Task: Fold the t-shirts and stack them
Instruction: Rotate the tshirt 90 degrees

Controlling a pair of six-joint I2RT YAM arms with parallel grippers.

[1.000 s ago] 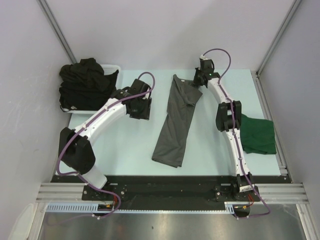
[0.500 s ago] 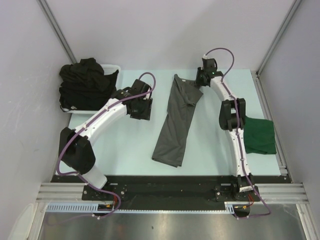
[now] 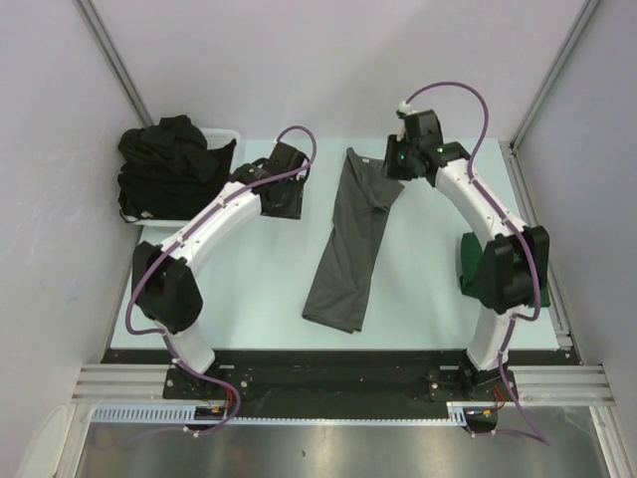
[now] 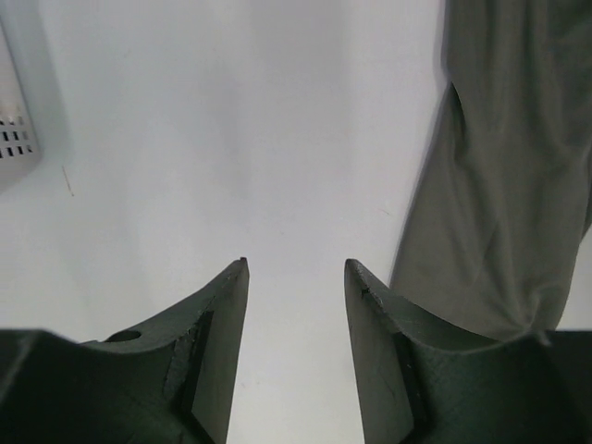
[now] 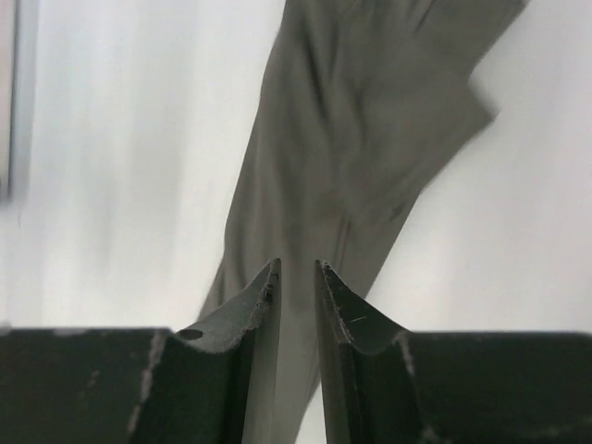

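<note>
A charcoal grey t-shirt (image 3: 348,239) lies folded into a long strip down the middle of the table. It also shows in the left wrist view as the grey t-shirt (image 4: 504,185) and in the right wrist view as the grey t-shirt (image 5: 361,120). My right gripper (image 3: 396,159) hovers over its far right corner; the right gripper (image 5: 296,266) is open by a narrow gap and holds nothing. My left gripper (image 3: 282,194) is left of the shirt over bare table; the left gripper (image 4: 294,264) is open and empty. A dark green t-shirt (image 3: 468,261) lies at the right, mostly hidden by my right arm. Black t-shirts (image 3: 169,164) are heaped at the back left.
A white plastic basket (image 3: 227,134) under the black heap stands at the back left corner; the basket corner (image 4: 14,139) shows at the left of the left wrist view. Grey walls close in the table on three sides. The right arm's elbow (image 3: 513,269) stands above the table's right edge.
The right gripper has gone from shut to slightly open beside the grey shirt's far corner, and its elbow swung right over the green shirt. The left gripper moved a little farther back.
</note>
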